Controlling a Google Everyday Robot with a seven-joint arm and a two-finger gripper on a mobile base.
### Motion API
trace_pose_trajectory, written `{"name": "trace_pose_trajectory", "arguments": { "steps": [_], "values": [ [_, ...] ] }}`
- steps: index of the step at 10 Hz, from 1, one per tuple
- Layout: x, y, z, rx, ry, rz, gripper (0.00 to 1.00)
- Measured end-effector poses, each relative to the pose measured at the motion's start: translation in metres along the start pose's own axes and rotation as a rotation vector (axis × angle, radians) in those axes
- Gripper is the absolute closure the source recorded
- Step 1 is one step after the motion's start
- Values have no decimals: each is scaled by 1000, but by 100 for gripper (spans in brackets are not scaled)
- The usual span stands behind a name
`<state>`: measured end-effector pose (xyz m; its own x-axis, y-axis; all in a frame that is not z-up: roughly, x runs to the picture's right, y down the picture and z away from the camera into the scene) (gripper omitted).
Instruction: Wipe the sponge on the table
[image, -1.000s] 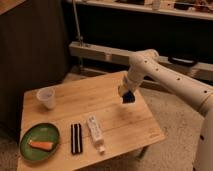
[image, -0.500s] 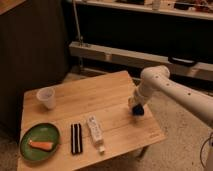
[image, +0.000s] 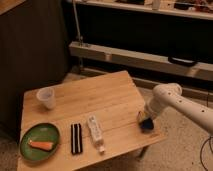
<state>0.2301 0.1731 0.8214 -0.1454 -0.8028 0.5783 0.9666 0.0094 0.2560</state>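
Observation:
The dark blue sponge (image: 146, 123) is held just above the light slatted wooden table (image: 100, 102), near its right front corner. My gripper (image: 145, 118) comes down on it from the white arm at the right and holds it just above the tabletop. The fingers are closed around the sponge, and the arm's wrist hides part of them.
A clear plastic cup (image: 46, 97) stands at the table's left. A green plate (image: 39, 142) with an orange piece sits at the front left. A black-and-white striped rectangle (image: 76, 138) and a white remote (image: 95, 131) lie at the front middle. A long grey shelf (image: 140, 57) runs behind.
The gripper and sponge moved from above the table's right middle down and toward the right front corner, and the sponge now is just above the tabletop.

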Motion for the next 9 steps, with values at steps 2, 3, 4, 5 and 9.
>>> {"name": "trace_pose_trajectory", "arguments": {
  "steps": [2, 3, 4, 5, 9],
  "values": [
    [-10, -28, -24, 18, -14, -55, 74],
    [-18, -45, -32, 32, -31, -78, 74],
    [-26, -50, -36, 48, -51, -83, 74],
    [-33, -54, -34, 64, -72, -86, 74],
    [-95, -93, 5, 132, -160, -118, 74]
  ]
}}
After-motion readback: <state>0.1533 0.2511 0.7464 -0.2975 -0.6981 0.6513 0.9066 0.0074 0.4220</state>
